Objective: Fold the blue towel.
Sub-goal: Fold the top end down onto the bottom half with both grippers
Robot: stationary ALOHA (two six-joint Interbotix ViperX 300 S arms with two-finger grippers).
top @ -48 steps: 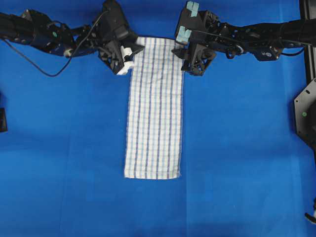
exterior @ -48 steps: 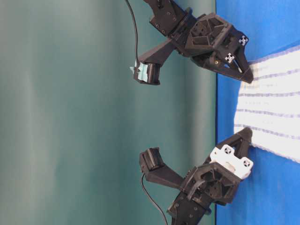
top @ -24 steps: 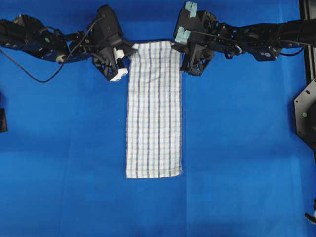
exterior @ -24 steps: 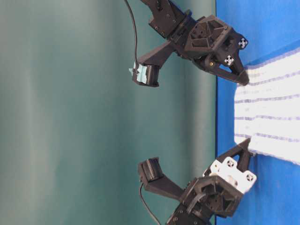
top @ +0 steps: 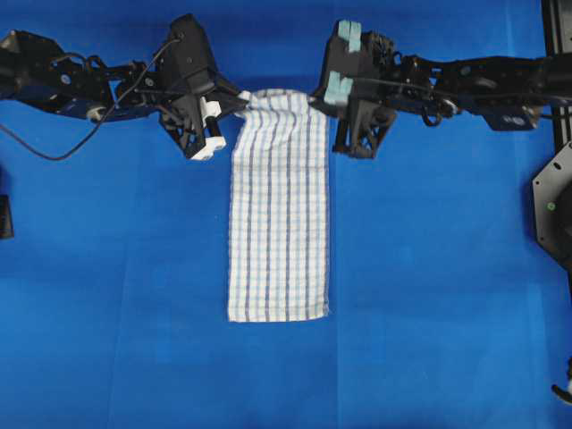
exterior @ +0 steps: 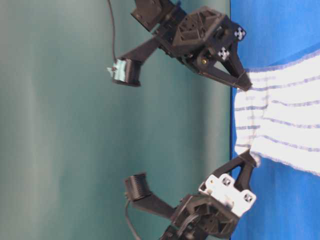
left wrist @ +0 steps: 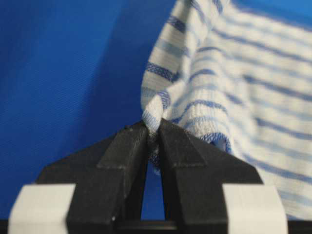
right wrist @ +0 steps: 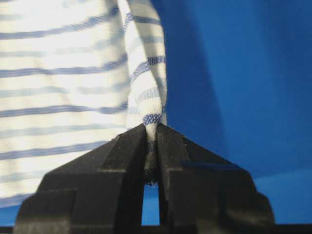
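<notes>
Your left gripper (left wrist: pixel 152 139) is pinching one far corner of the blue towel (top: pixel 279 214), and your right gripper (right wrist: pixel 151 141) is pinching the other. The towel's far end is lifting off the blue table covering (top: pixel 429 295); the remainder is lying flat.

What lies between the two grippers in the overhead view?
Only the blue towel's top edge, pinched at its corners by the left gripper and right gripper.
</notes>
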